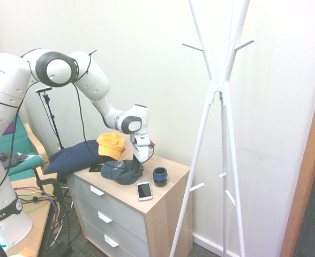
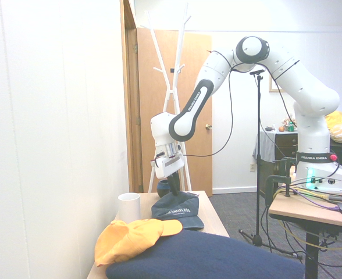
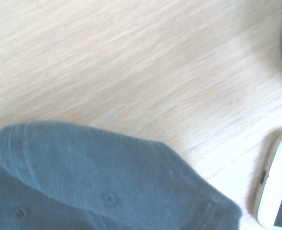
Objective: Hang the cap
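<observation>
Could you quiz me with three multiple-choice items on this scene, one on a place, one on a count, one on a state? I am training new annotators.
1. Where does the phone lie?
A. on the dresser top beside the blue cap
B. on the cushion
C. in an open drawer

2. How many caps are in view?
A. one
B. two
C. three

3. How is the coat rack?
A. a cap hangs on it
B. bare, nothing hung
C. toppled over

Key: 1 A, the phone rests on the dresser next to the blue cap. 2 B, the blue one and an orange cap. 3 B, the coat rack stands upright with empty pegs.
</observation>
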